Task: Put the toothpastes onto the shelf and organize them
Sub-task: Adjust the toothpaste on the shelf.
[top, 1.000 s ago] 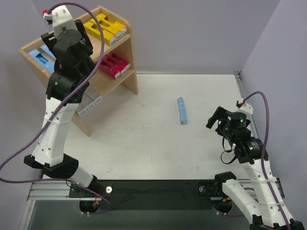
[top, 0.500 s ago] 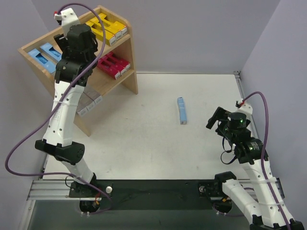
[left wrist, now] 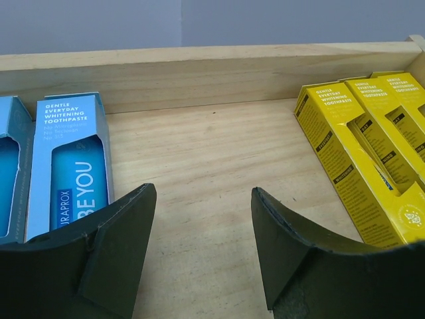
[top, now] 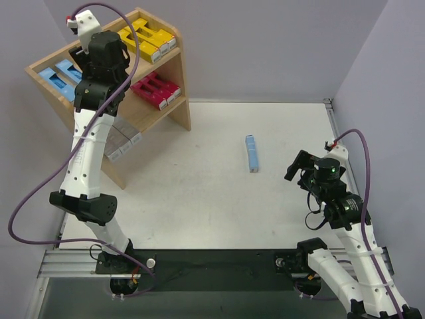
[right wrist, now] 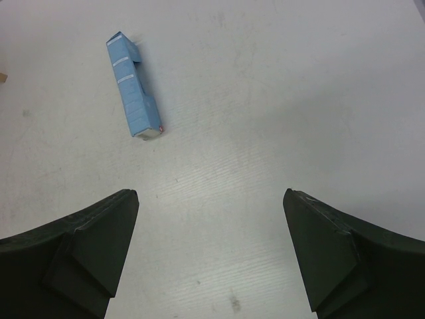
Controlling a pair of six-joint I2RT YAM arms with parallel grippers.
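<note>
1. Top external view: the white table (top: 219, 199) carries the wooden shelf (top: 180, 86) at its far left, and one light blue toothpaste carton (top: 251, 153) lies flat on the open table, right of centre, well apart from the shelf.
2. On the shelf, yellow cartons (top: 147, 36) fill the right of the top tier and two light blue cartons (top: 60, 74) the left. Magenta cartons (top: 158, 90) and silver-grey cartons (top: 123, 143) sit on the lower tier.
3. The left gripper (left wrist: 201, 193) hangs over the bare middle of the top tier, jaws wide apart and empty.
4. The right gripper (right wrist: 209, 199) hovers to the right of the loose carton, jaws spread very wide, nothing between them.
5. The loose carton is probably light, stiff along its length but easy to crush, with smooth faces that could slip.
6. The best hold is likely across its narrow width near mid-length, squeezing gently and clear of the end flaps.
</note>
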